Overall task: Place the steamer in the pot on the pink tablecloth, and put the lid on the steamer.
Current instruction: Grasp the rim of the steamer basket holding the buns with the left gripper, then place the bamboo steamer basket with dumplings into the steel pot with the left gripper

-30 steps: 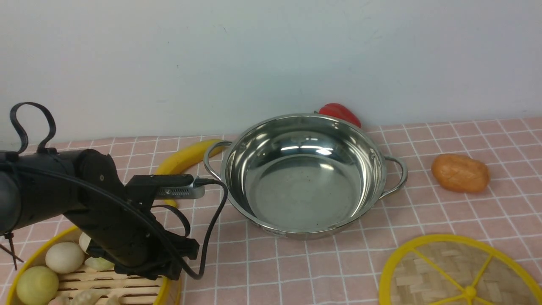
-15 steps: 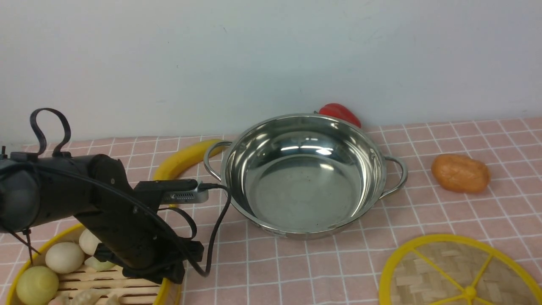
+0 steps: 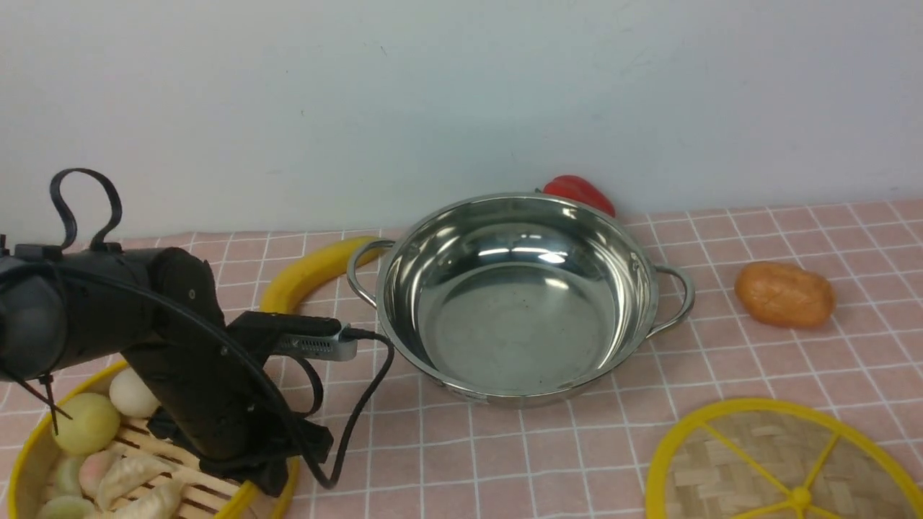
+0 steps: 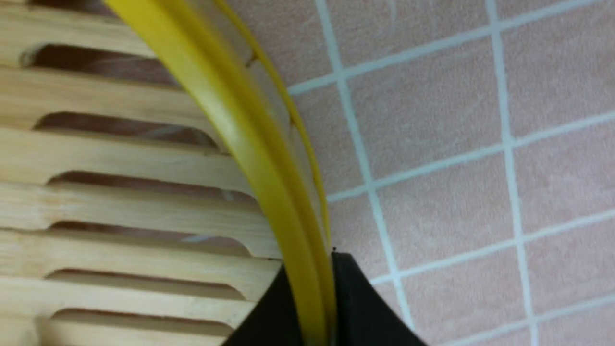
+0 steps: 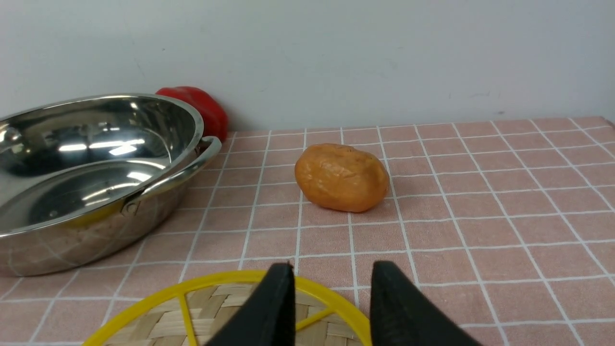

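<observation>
The steamer (image 3: pixel 20 461), a yellow-rimmed bamboo basket with buns and dumplings, sits at the near left and looks tilted. My left gripper (image 3: pixel 268 477) is shut on its right rim. In the left wrist view the black fingers pinch the yellow rim (image 4: pixel 230 125) from both sides beside the slatted floor (image 4: pixel 120 154). The empty steel pot (image 3: pixel 519 303) stands mid-table on the pink tablecloth (image 3: pixel 757 360). The lid (image 3: pixel 786 468) lies flat at the near right. My right gripper (image 5: pixel 331 276) hovers part open short of the lid, holding nothing.
A yellow banana (image 3: pixel 310 270) lies by the pot's left handle. A red pepper (image 3: pixel 577 191) sits behind the pot against the wall. An orange lump (image 3: pixel 782 294) rests right of the pot. A black cable hangs from the left wrist.
The left gripper has closed on the steamer's rim. The steamer with its buns has shifted up in the view and tilted. The pot and lid have not moved.
</observation>
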Controlling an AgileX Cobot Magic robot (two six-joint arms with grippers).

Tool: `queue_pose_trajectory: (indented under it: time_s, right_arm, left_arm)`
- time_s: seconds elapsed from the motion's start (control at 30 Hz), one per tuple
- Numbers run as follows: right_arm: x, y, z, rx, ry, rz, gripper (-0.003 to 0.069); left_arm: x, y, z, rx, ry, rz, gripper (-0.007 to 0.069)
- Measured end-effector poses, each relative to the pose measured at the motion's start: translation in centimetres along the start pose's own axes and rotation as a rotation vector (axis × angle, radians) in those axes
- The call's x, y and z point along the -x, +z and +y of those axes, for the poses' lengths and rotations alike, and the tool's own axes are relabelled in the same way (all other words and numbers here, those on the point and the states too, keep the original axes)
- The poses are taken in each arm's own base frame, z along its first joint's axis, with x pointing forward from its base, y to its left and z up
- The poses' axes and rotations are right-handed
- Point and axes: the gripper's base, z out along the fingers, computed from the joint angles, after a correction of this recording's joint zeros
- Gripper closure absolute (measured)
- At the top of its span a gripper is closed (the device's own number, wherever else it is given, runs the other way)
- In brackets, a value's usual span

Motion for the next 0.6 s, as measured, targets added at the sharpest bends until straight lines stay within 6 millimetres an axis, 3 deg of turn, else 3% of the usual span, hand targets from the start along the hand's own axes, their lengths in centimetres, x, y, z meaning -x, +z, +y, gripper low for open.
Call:
queue_pose_trajectory:
  time_s: [0.17, 0.2, 0.23, 0.27, 0.4, 0.5, 0.6]
  right_arm:
    - [0.0, 0.0, 0.0, 0.0, 0.0, 0.0, 0.0416]
    - [0.0, 0.0, 0.0, 0.0, 0.0, 0.0, 0.0416]
    - [0.0, 0.0, 0.0, 0.0, 0.0, 0.0, 0.0416]
    - [0.0, 0.0, 0.0, 0.0, 0.0, 0.0, 0.0416]
    - [0.0, 0.0, 0.0, 0.0, 0.0, 0.0, 0.0416]
    - [0.0, 0.0, 0.0, 0.0, 0.0, 0.0, 0.0416]
    - [0.0, 0.0, 0.0, 0.0, 0.0, 0.0, 0.0416]
  left_arm:
    - [1.0, -3.7, -0.2, 0.014, 0.028, -0.049, 0.0596]
    - [1.2, -5.3, -0.3, 0.019, 0.034, -0.08, 0.0596]
    - [1.2, -5.3, -0.3, 0.019, 0.034, -0.08, 0.0596]
    - [1.5, -7.2, -0.4, 0.027, 0.044, -0.119, 0.0596]
    - [2.5, -11.3, -1.1, 0.046, 0.086, -0.206, 0.0596]
    - [3.3, -13.5, -2.3, 0.065, 0.167, -0.255, 0.0596]
    - [4.5, -15.7, -5.2, 0.072, 0.307, -0.326, 0.0596]
